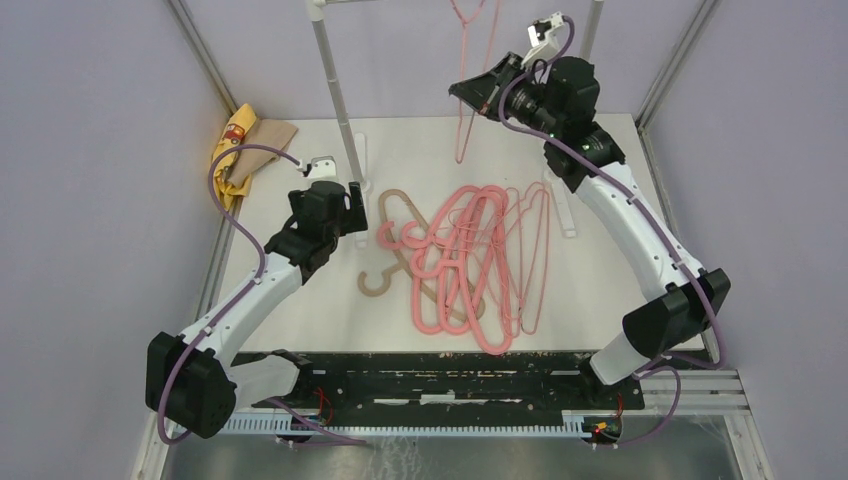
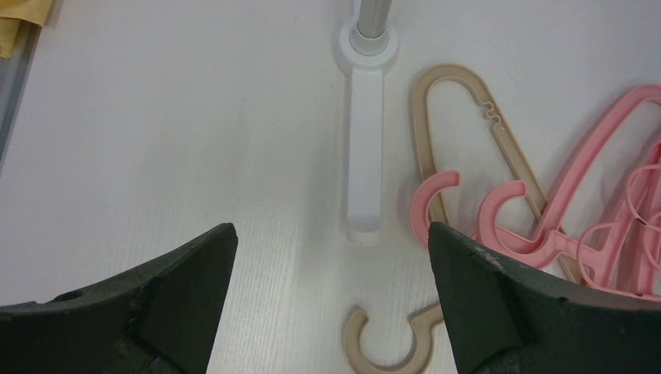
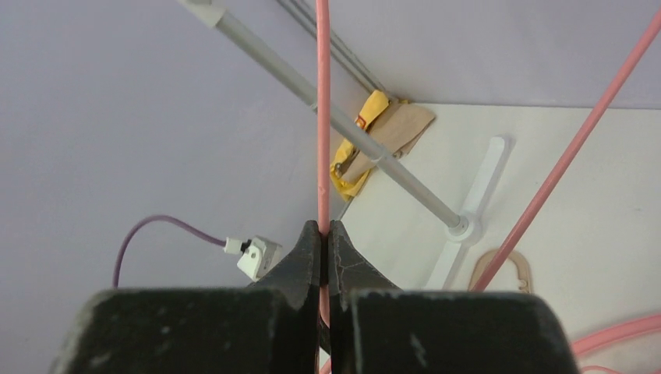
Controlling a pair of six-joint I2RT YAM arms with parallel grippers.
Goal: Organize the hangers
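A pile of pink hangers (image 1: 470, 260), thin wire and thicker tubular, lies in the middle of the table. A tan-beige hanger (image 1: 398, 212) lies at its left, hook (image 1: 375, 283) toward me. My right gripper (image 1: 460, 92) is raised near the rack and shut on a thin pink wire hanger (image 1: 462, 135) that hangs upright. The right wrist view shows the wire (image 3: 323, 117) pinched between the closed fingers (image 3: 323, 230). My left gripper (image 1: 352, 205) is open and empty, low over the table. In its wrist view (image 2: 331, 265) the tan hook (image 2: 390, 347) and pink hooks (image 2: 499, 210) lie close by.
The white rack has a left pole (image 1: 335, 90) with a foot (image 2: 364, 148) on the table and a right pole (image 1: 595, 20). A yellow-and-tan cloth (image 1: 245, 150) lies at the far left edge. Metal frame posts and purple walls enclose the table.
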